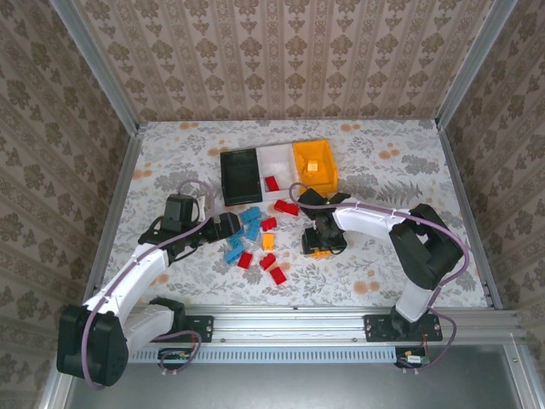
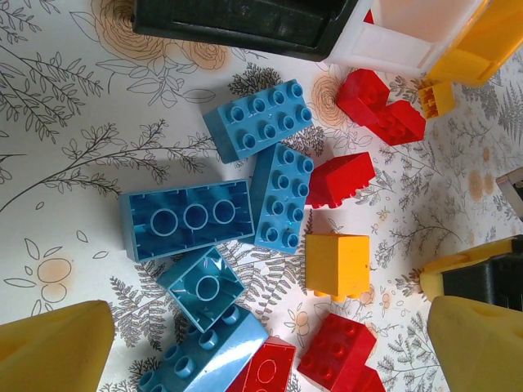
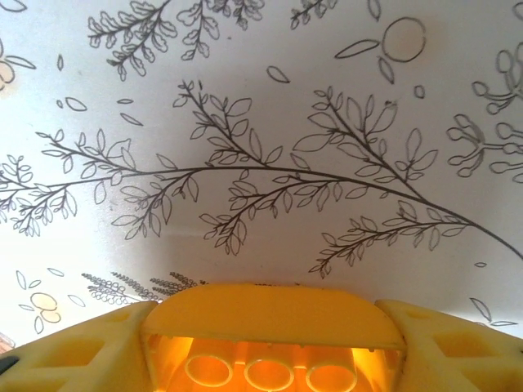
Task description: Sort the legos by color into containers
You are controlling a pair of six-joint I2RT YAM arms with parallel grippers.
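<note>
A floral-patterned table [image 1: 383,273] is shown from above, with two arms reaching in from its near edge. Three containers are lined up at the far middle. A black bin [image 1: 238,175] comes first, then a white bin [image 1: 277,158] holding one red brick [image 1: 272,182]. Last is an orange-yellow bin [image 1: 328,181] holding one yellow brick [image 1: 312,167]. Loose legos [image 1: 249,217] in blue, red and orange are scattered just in front of the bins. The left claw [image 1: 232,227] is held wide open over this pile, with nothing between its yellow fingertips [image 2: 49,347]. Blue bricks [image 2: 188,219], red ones and one orange brick [image 2: 337,265] are spread beneath it. The right claw [image 1: 322,243] is lowered to the table just right of the pile. An orange-yellow brick [image 3: 270,327] is clasped between its fingers [image 3: 73,351], with the hollow underside turned toward the wrist camera.
</note>
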